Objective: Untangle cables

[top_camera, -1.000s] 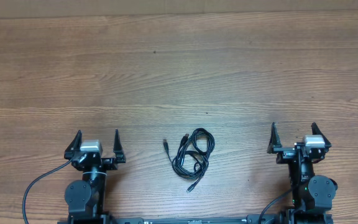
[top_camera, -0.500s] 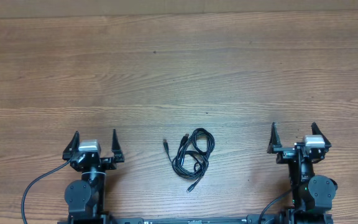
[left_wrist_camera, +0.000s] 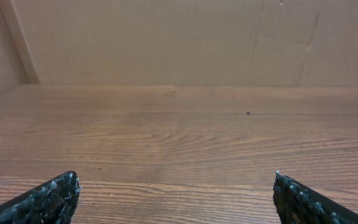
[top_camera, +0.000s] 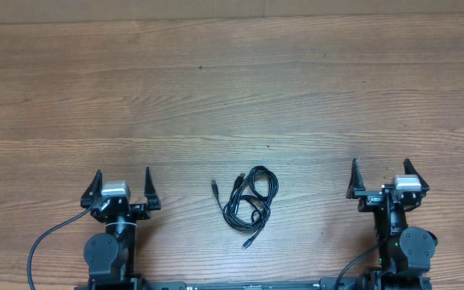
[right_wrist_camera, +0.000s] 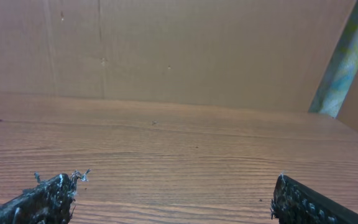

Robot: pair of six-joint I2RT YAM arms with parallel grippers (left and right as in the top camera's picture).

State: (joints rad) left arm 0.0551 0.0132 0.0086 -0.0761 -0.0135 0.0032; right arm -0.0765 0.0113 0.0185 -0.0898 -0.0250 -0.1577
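The cables (top_camera: pixel 249 200), thin black cords looped into one small tangle, lie on the wooden table near its front edge, midway between the arms. A plug end sticks out at the tangle's left and another at its bottom. My left gripper (top_camera: pixel 122 181) sits well to the left of the tangle, open and holding nothing. My right gripper (top_camera: pixel 380 171) sits well to the right, also open and holding nothing. In the left wrist view only the fingertips (left_wrist_camera: pixel 55 193), bare wood and cardboard wall show; the right wrist view shows its fingertips (right_wrist_camera: pixel 300 199) the same way. Neither wrist view shows the cables.
A thick black arm cable (top_camera: pixel 43 242) curves off the left arm's base. A cardboard wall (left_wrist_camera: pixel 166 37) stands along the table's far edge. A greenish post (right_wrist_camera: pixel 344 56) rises at the far right.
The left gripper has shifted very slightly to the left. The right arm and the cables have not moved.
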